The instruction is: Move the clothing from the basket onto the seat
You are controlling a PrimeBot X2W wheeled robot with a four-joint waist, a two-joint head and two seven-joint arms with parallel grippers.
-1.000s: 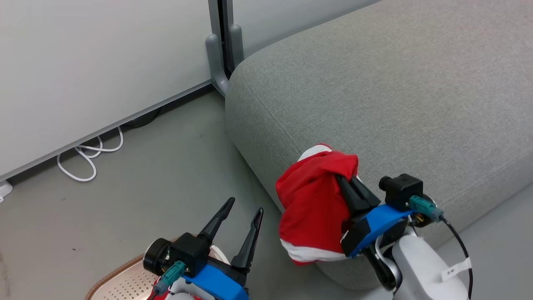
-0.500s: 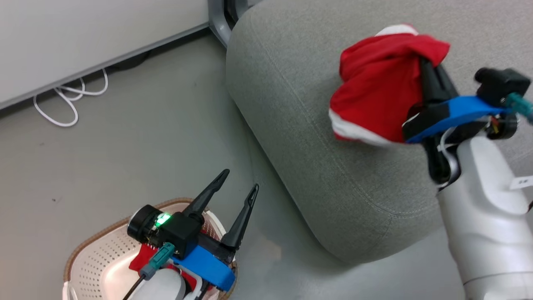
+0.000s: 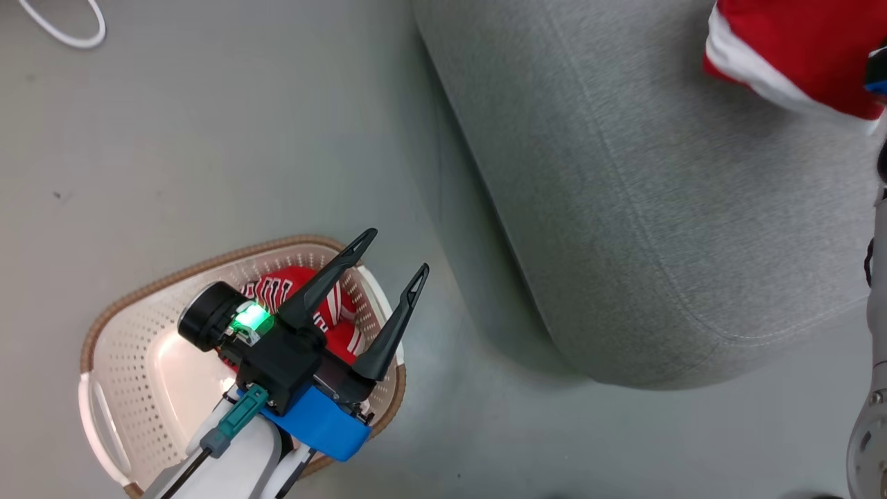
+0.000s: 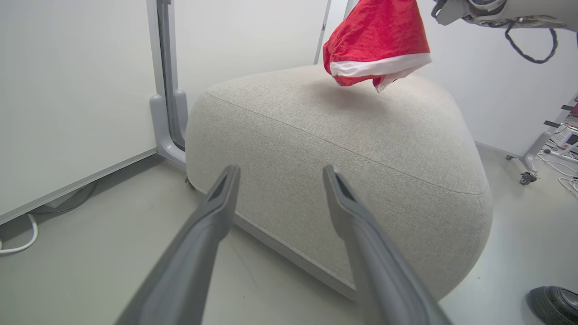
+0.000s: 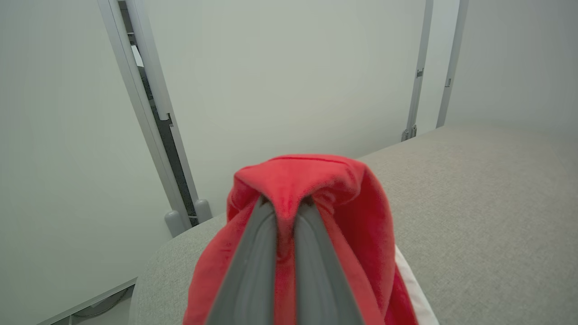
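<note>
One red garment (image 5: pixel 289 189) with white trim is pinched between the shut fingers of my right gripper (image 5: pixel 285 207). It hangs just above the grey seat (image 4: pixel 361 135), seen as a red bundle (image 4: pixel 377 40) in the left wrist view and at the top right corner (image 3: pixel 797 41) of the head view over the seat (image 3: pixel 624 173). A second red garment (image 3: pixel 294 291) with black-and-white lettering lies in the cream basket (image 3: pixel 138 374) on the floor. My left gripper (image 3: pixel 395 253) hovers open over the basket's right side, fingers (image 4: pixel 216 212) empty and pointing toward the seat.
White partition walls with a grey post foot (image 4: pixel 165 135) stand behind the seat. A white cable (image 3: pixel 62 31) loops on the floor at the top left. A dark shoe (image 4: pixel 553 304) shows at the lower right of the left wrist view.
The head camera has tilted down, bringing the basket fully into view. My right gripper has carried the red garment farther up and over the seat. The left gripper stays open above the basket.
</note>
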